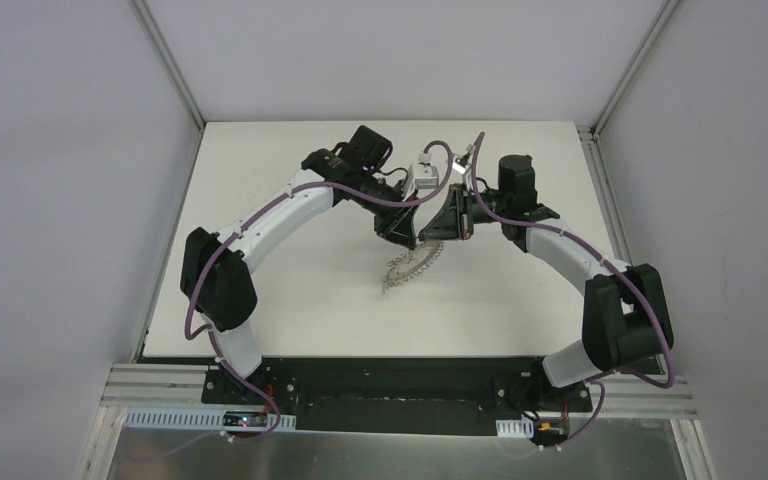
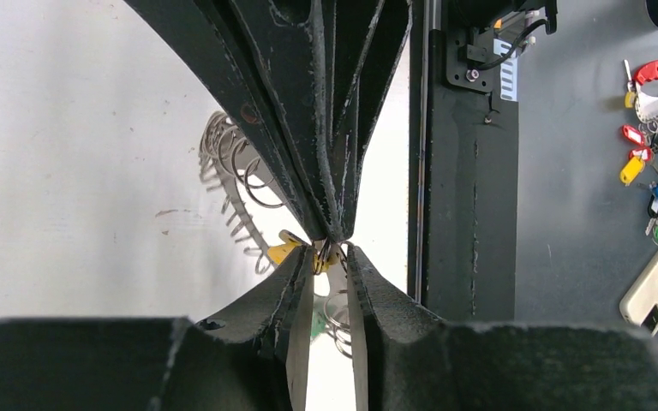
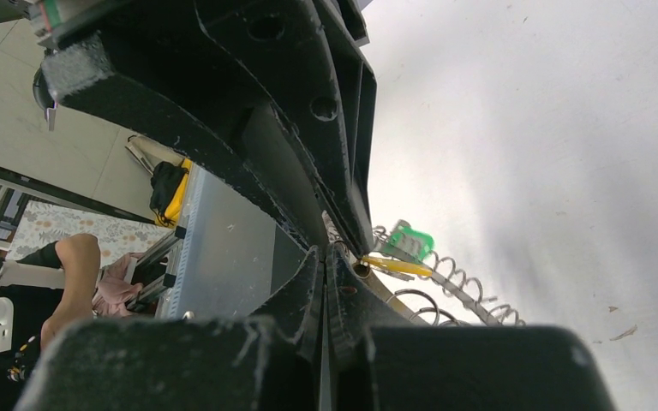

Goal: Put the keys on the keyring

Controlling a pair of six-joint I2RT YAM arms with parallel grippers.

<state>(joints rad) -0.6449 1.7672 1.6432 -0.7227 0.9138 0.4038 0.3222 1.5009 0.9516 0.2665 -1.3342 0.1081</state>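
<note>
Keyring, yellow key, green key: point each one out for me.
keyring (image 1: 410,268), top external view, on its wire-fringed rim.
yellow key (image 2: 281,253), left wrist view, on its yellow head.
green key (image 3: 413,241), right wrist view, on its green head.

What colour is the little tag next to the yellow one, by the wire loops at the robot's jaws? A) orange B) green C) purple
B: the right wrist view shows a green key head beside the yellow key among the wire loops of the keyring.
</note>
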